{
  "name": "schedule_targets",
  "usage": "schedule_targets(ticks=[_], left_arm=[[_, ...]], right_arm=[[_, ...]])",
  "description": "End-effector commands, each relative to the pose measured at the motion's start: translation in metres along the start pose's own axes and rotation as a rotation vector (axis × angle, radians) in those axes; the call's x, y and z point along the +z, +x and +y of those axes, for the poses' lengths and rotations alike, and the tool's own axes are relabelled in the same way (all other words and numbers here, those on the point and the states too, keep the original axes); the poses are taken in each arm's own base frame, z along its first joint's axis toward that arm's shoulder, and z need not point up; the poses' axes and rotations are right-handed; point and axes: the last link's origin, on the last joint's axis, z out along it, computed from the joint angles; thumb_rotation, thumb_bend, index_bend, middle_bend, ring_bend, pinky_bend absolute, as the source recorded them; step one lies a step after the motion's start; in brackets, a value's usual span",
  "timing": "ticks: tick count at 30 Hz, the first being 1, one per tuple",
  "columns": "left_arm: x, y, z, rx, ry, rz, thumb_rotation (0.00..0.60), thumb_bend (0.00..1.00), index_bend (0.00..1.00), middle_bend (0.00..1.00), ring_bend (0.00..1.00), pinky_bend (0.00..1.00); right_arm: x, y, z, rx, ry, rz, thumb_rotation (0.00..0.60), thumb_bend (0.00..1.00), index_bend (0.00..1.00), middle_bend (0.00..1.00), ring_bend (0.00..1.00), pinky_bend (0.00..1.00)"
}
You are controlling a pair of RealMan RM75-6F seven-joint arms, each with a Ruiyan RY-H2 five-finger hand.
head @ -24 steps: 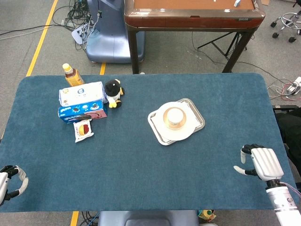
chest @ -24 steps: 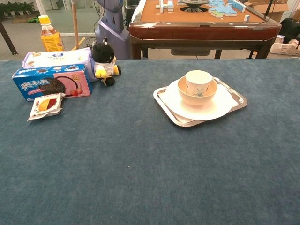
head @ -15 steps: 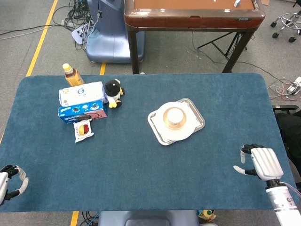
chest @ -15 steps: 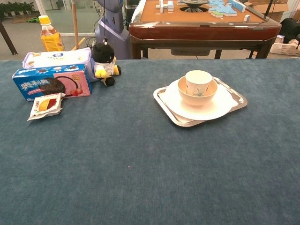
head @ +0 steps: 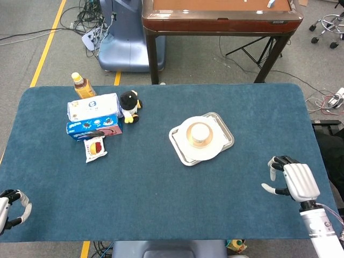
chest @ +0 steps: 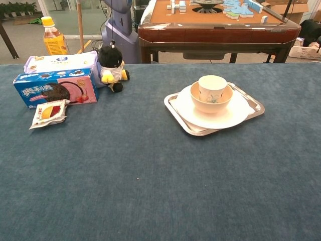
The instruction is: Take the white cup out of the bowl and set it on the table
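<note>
Near the front edge of the table [head: 161, 204], the right hand [head: 290, 180] hovers with its fingers loosely apart and holding nothing, while the left hand [head: 12, 207] (only partly in view at the corner) has fingers curled, and it grips nothing. Farther back, one white cup [chest: 212, 88] stands upright in one bowl [chest: 210, 103], on one plate [chest: 225, 118] and one tray [chest: 253, 103]. Beyond, at far left, lie two boxes [chest: 52, 88], one snack packet [chest: 49, 113], one plush toy [chest: 113, 68] and one bottle [chest: 51, 37].

Past my blue table [head: 161, 215] is a gray floor [head: 32, 32], yellow lines [head: 47, 44], and a brown table [chest: 215, 25].
</note>
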Motion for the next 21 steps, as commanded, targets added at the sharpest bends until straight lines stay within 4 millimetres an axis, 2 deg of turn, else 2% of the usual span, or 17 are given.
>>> schedule_targets(ticks=[1, 4, 7, 15, 17, 21], left_arm=[[-0.001, 0.0, 0.001, -0.001, -0.001, 0.003, 0.6, 0.56, 0.56, 0.5, 0.33, 0.45], [-0.001, 0.0, 0.001, 0.0, 0.0, 0.004, 0.6, 0.56, 0.56, 0.5, 0.33, 0.45], [-0.001, 0.0, 0.0, 0.001, 0.002, 0.002, 0.6, 0.56, 0.56, 0.5, 0.33, 0.45], [-0.001, -0.001, 0.0, 0.002, 0.001, 0.0, 0.6, 0.56, 0.56, 0.5, 0.33, 0.45], [-0.001, -0.001, 0.0, 0.001, 0.002, 0.001, 0.6, 0.56, 0.56, 0.5, 0.33, 0.45], [0.0, 0.0, -0.001, -0.003, 0.006, 0.002, 0.6, 0.56, 0.56, 0.5, 0.33, 0.45]], right_arm=[[0.012, 0.005, -0.006, -0.032, 0.035, -0.004, 0.6, 0.11, 0.71, 0.32, 0.2, 0.26], [0.025, 0.009, -0.013, -0.053, 0.07, -0.02, 0.6, 0.1, 0.71, 0.27, 0.14, 0.16], [0.039, 0.012, -0.019, -0.1, 0.1, -0.016, 0.6, 0.09, 0.71, 0.24, 0.09, 0.11], [0.084, 0.008, -0.037, -0.175, 0.174, 0.002, 0.6, 0.09, 0.71, 0.2, 0.06, 0.1], [0.094, 0.005, -0.04, -0.212, 0.186, -0.004, 0.6, 0.09, 0.71, 0.16, 0.03, 0.1], [0.112, 0.0, -0.051, -0.257, 0.207, -0.025, 0.6, 0.12, 0.63, 0.09, 0.0, 0.1]])
